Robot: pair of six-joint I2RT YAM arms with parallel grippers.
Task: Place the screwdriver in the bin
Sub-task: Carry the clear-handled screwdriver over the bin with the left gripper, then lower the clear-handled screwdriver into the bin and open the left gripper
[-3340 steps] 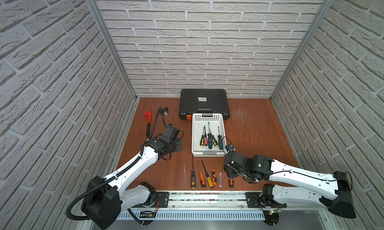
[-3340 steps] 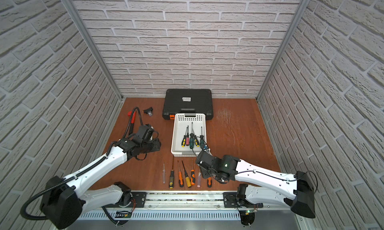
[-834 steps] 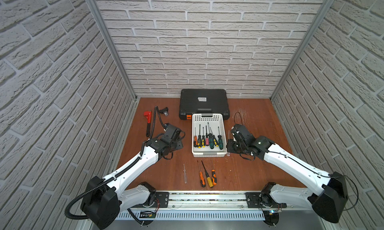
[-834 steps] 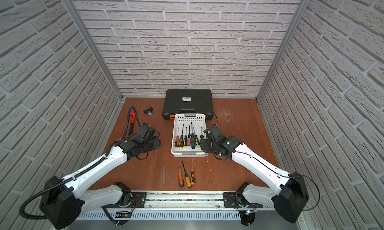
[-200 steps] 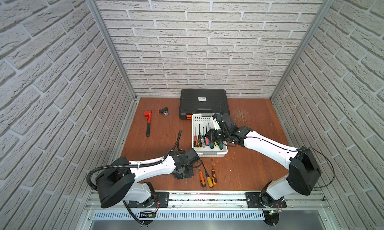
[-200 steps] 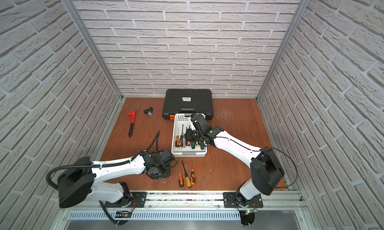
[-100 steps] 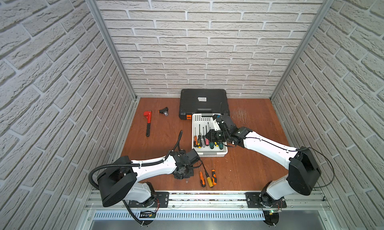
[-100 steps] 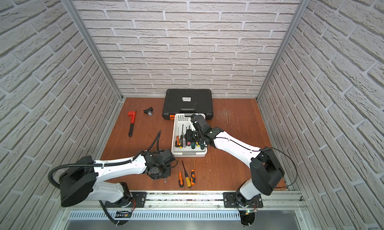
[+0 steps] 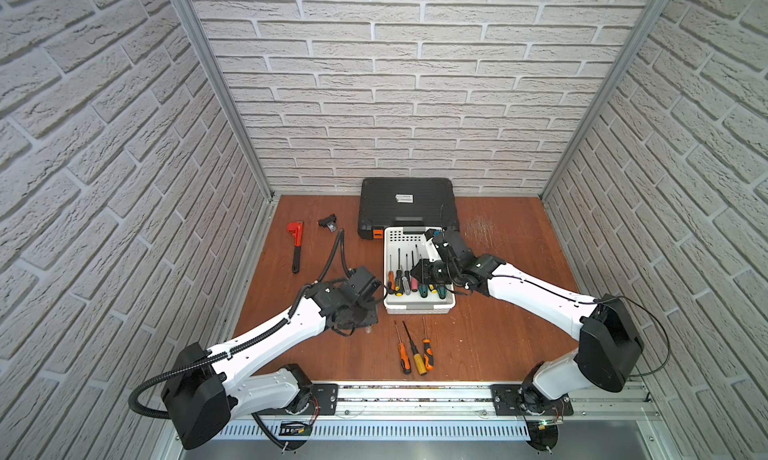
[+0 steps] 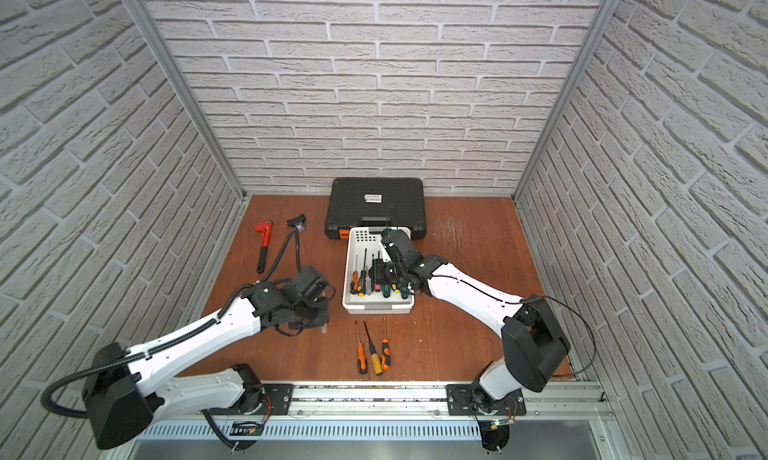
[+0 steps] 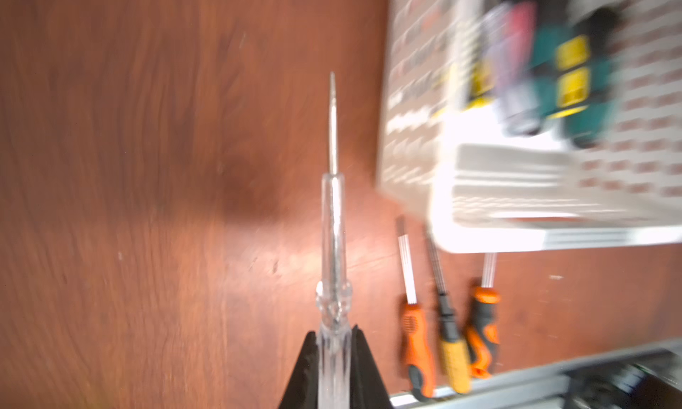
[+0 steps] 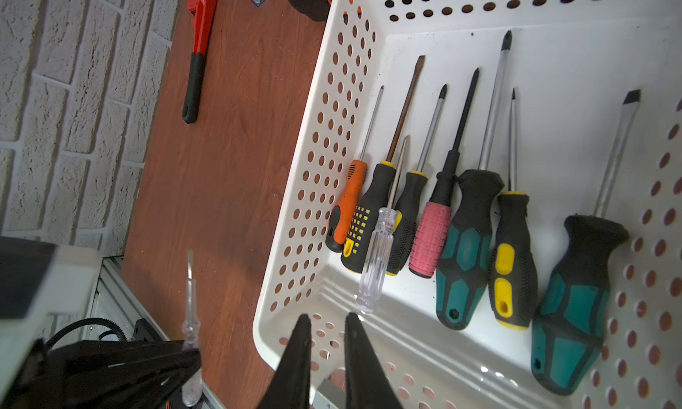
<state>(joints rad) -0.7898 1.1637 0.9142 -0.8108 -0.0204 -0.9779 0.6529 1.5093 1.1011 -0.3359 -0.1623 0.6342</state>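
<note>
The left gripper (image 11: 334, 339) is gripping the screwdriver (image 11: 334, 222) by its clear handle. The jaws are pressing against both sides of the handle, and the thin shaft is pointing straight out from them. The screwdriver is hanging above the table (image 9: 478, 354), outside the bin (image 9: 417, 310), just beside the bin's left long wall at the end nearer the robot bases.

The right gripper (image 12: 324, 324) is hovering over that same end of the bin. Its jaws are standing almost together, with only a narrow gap, and are holding nothing.

Eight other screwdrivers (image 12: 430, 237) are lying side by side on the bin floor, handles toward the near end.

Three screwdrivers (image 9: 420, 364) are lying on the table between the bin and the base rail.

A red pipe wrench (image 9: 295, 246) is lying well apart on the left. A black tool case (image 9: 407, 204) is sitting just behind the bin.
</note>
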